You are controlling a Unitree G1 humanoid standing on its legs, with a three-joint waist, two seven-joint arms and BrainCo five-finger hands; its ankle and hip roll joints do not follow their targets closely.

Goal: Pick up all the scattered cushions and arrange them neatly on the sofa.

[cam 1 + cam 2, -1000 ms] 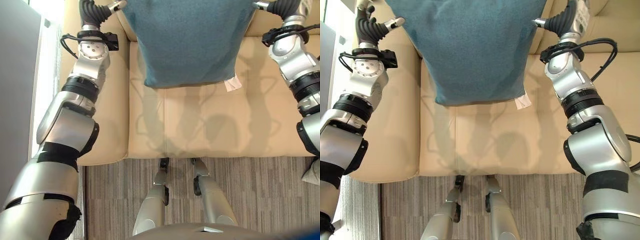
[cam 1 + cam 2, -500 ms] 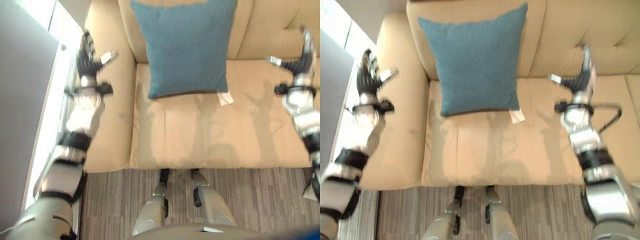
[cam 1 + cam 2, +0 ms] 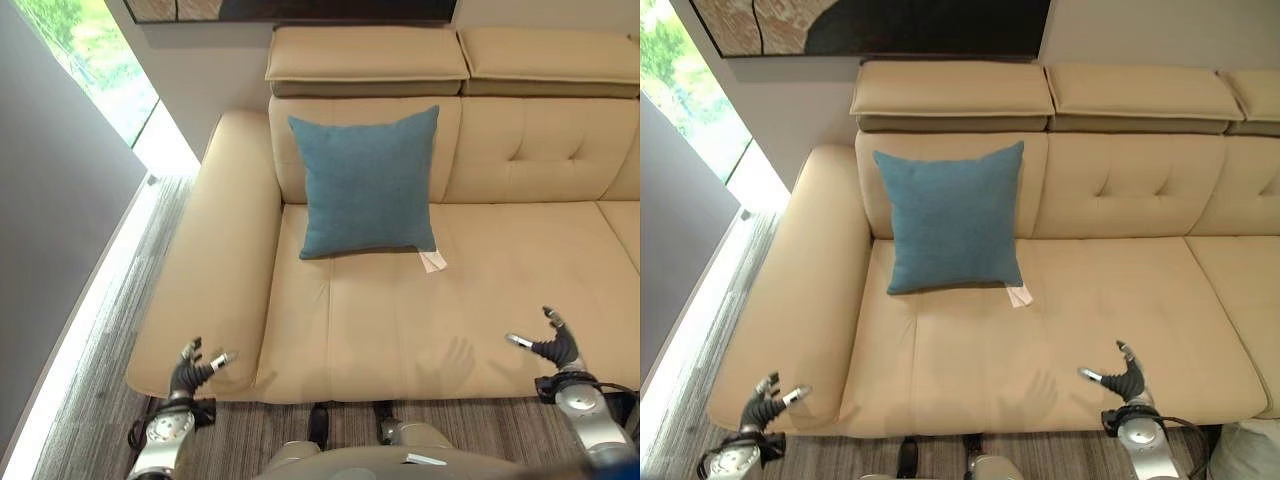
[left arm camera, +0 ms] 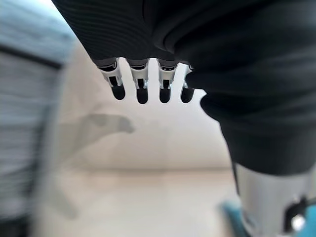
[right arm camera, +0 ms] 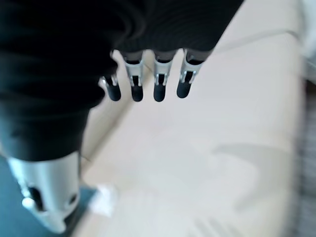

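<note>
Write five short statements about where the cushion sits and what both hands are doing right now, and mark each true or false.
1. The blue cushion stands upright against the backrest of the sofa. True.
2. The left hand is curled round a corner of the cushion. False: it is open and empty, low by the front end of the sofa's armrest, well apart from the cushion.
3. The right hand is open and holds nothing. True.
4. The cushion lies flat in the middle of the seat. False: it leans on the backrest at the armrest end of the seat.
5. A small white tag shows at the cushion's lower corner, on the seat. True.
</note>
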